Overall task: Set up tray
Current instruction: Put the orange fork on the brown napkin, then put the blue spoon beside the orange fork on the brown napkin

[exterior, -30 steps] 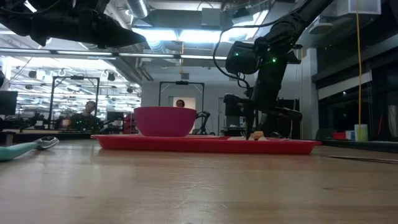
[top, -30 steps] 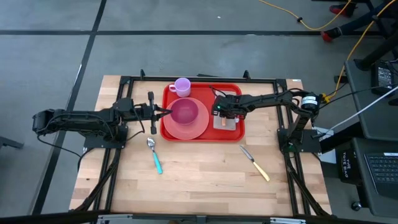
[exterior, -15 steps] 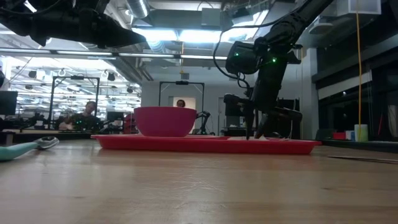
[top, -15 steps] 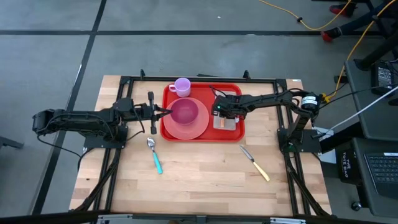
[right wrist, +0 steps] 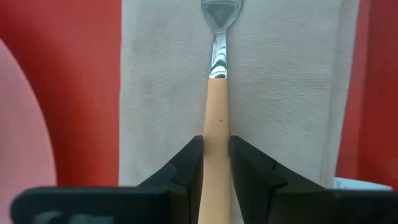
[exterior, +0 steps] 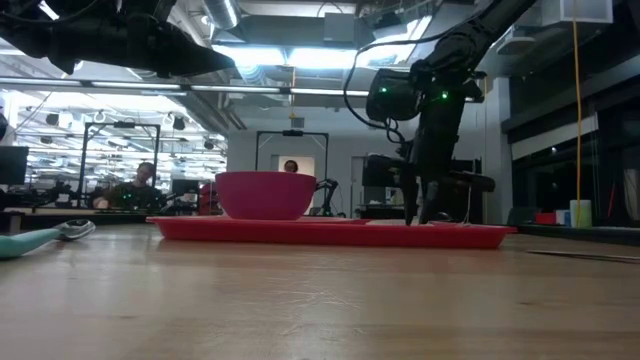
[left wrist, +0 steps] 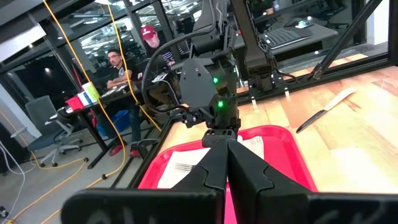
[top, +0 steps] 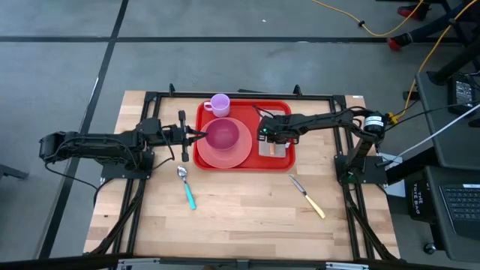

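The wooden tabletop (top: 240,225) carries everything, and the red tray (top: 281,161) lies on its far half, in the middle between the two arms. On the left part of the tray sits a round pink plate (top: 225,156) with a darker pink bowl (top: 223,135) standing on it, and a small light purple cup (top: 219,104) stands at the far left corner of the tray, just beside the plate. On the right part of the tray lies a pale napkin (right wrist: 280,93), flat on the red surface. The right claw (top: 271,139) is low over this napkin, and its two dark fingers (right wrist: 186,163) are parted on either side of the tan handle of a fork (right wrist: 217,112), which lies along the napkin with its metal end pointing away from the claw. The left claw (top: 196,136) waits at the left edge of the tray, near the plate, with its fingers pressed together and nothing between them. On the bare wood nearer the camera side, a spoon (top: 186,187) with a teal handle lies to the left, just below the tray, and a knife (top: 307,196) with a pale yellow handle lies to the right, both apart from the tray. In the low view, people (exterior: 135,185) sit at desks in the room far behind the tabletop.
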Available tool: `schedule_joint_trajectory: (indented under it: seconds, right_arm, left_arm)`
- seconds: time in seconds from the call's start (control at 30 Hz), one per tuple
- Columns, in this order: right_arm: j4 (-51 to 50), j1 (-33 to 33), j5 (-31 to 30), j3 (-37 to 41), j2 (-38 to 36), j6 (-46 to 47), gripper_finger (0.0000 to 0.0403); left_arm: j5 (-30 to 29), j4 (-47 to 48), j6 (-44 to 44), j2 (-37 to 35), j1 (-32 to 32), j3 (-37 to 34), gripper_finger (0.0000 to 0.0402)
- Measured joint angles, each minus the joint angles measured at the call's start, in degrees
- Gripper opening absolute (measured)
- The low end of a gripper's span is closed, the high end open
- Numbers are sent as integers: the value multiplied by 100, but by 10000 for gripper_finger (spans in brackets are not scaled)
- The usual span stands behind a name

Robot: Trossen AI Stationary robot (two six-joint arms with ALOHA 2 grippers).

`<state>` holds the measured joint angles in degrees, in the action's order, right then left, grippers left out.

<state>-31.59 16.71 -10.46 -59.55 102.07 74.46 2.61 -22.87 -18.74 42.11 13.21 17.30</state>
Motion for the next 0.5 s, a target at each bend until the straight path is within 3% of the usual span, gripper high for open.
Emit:
schedule_joint_trajectory:
  seconds: [0.33,0.5]
  right_arm:
    - [-14,-3,-242,2,-622,-45,82]
    - [2,-147,-704,-71,-1029,-411,82]
  left_arm:
    - [0,15,0,-1,0,0,2]
    - [0,15,0,0,0,0,5]
